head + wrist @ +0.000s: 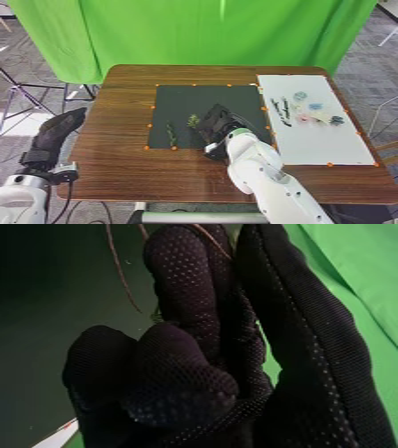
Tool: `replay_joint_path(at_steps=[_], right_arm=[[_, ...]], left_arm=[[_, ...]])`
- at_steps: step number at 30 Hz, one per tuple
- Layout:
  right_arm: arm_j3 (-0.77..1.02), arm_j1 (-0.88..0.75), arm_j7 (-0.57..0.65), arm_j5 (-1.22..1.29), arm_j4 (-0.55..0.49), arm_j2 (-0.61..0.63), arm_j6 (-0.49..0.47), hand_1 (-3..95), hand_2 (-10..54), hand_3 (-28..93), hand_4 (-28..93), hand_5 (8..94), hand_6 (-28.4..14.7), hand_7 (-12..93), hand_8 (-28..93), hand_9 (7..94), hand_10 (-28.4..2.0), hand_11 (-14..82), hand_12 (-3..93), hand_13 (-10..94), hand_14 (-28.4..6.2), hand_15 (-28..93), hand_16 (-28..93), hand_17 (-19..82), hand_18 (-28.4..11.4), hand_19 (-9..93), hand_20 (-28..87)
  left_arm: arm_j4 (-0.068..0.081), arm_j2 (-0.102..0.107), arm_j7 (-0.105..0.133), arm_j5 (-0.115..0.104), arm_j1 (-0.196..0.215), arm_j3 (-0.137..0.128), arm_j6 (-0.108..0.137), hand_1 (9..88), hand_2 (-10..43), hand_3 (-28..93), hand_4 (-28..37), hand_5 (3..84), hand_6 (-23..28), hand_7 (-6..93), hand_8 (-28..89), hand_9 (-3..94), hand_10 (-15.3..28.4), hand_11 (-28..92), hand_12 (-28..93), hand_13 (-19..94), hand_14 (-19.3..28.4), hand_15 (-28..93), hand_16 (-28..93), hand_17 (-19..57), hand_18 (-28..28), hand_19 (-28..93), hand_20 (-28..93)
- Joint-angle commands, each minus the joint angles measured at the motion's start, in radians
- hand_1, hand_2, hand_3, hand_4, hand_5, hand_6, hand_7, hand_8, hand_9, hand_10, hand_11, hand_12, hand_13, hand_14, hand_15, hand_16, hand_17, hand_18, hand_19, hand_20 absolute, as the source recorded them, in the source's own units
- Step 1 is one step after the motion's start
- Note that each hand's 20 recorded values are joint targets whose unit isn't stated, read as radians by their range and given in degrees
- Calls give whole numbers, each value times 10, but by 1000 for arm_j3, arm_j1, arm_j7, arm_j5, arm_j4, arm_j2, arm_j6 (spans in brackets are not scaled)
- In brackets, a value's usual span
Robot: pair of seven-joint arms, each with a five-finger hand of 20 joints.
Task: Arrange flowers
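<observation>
Two green sprigs [171, 134] are on the dark mat [191, 97], flowers [315, 106] are left, and the right hand [216, 122] pinches another sprig.

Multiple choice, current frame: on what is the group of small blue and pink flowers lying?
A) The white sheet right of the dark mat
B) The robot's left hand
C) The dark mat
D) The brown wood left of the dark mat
A: the head view shows the blue flower and pink flower on the white sheet.
</observation>
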Motion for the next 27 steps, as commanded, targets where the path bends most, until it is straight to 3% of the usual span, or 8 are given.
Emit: replay_joint_path(at_steps=[1,7,8,10,19,27], right_arm=[[6,-7,-1,-15,-2,2,-1,530,-95,457,-59,822,-44,204,165,923,-122,320,229,937,6,647,197,710,-92,932,443],[9,-4,-1,-33,-3,13,-10,446,-95,551,-106,813,-39,210,74,918,-122,324,228,937,7,643,200,709,-93,932,441],[9,-2,1,-38,-3,16,-15,422,-95,571,-110,815,-37,220,-21,917,-123,323,228,937,6,642,201,708,-92,932,440],[11,-1,1,-40,-2,19,-15,403,-95,582,-111,814,-37,222,-64,916,-124,321,226,937,6,640,202,706,-93,932,440],[75,-4,0,-33,-68,83,2,385,-95,579,-117,815,-39,221,-71,914,-126,319,225,937,3,635,204,704,-96,932,441],[276,-60,16,-101,-164,236,113,380,-95,582,-114,818,-39,223,-70,913,-128,318,226,937,1,631,207,698,-98,932,445]], left_arm=[[-3,-7,-12,7,5,0,-17,221,8,636,-282,382,30,133,-78,350,124,131,78,284,158,65,0,24,84,24,105],[-6,-6,-15,7,7,-4,-18,223,5,636,-281,381,30,132,-78,349,124,131,79,286,158,66,1,24,84,23,105],[-5,-6,-15,8,6,-4,-19,224,4,635,-280,382,31,132,-78,350,124,132,79,286,158,66,2,24,85,23,105],[-8,-8,-17,6,9,-6,-16,227,3,632,-279,382,31,132,-78,349,124,131,79,287,158,67,2,24,85,23,105],[-6,-8,-23,6,5,-5,-18,230,1,630,-275,382,31,132,-78,349,123,131,79,289,159,67,3,24,85,23,105],[-12,-9,-20,2,21,-13,-5,229,0,631,-273,382,31,132,-77,349,123,131,80,289,159,67,3,24,85,23,105]])
